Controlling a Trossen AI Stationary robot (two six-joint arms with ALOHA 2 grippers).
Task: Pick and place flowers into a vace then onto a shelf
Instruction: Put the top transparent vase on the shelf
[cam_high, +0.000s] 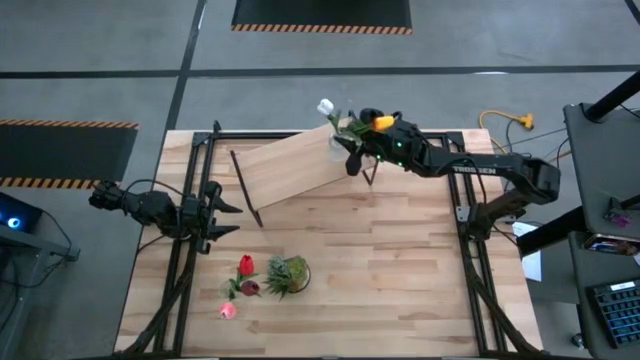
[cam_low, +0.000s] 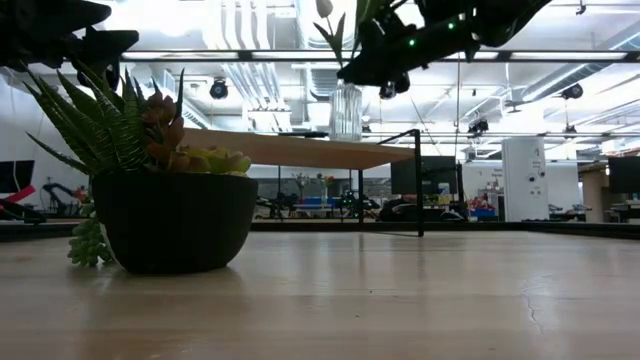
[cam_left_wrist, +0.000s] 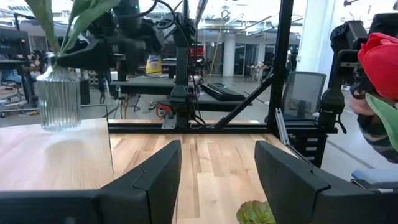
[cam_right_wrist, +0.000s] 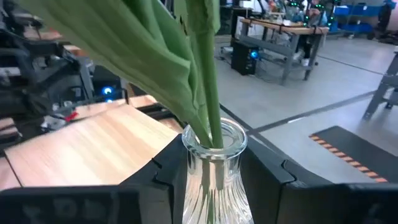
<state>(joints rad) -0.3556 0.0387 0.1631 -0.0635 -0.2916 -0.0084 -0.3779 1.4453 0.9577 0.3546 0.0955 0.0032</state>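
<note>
Right gripper (cam_high: 352, 160) up at the far end of the shelf (cam_high: 290, 170), fingers (cam_right_wrist: 158, 177) set on both sides of the ribbed glass vase (cam_right_wrist: 213, 174) and pressed close to the glass, holding it. Vase upright on the shelf's far corner, with green flower stems (cam_right_wrist: 205, 81) and long leaves down inside its neck. White flower (cam_high: 325, 106) and orange-yellow flower (cam_high: 382, 123) sticking out above the vase, right over the gripper. Shelf sitting slanted across the far middle of the table (cam_high: 400, 270), black rails at its ends. Left gripper (cam_high: 222, 220) waiting at the table's left side, fingers (cam_left_wrist: 155, 180) partly open with nothing between them, pointing toward the shelf. More flowers standing upright on the table near the front: a red one (cam_high: 246, 265), a dark maroon one (cam_high: 250, 288) and a pink one (cam_high: 227, 310). Spiky green plant in a dark pot (cam_low: 170, 215) just beside them. Red, maroon and pink flowers well apart from the vase, with the bare table between.
</note>
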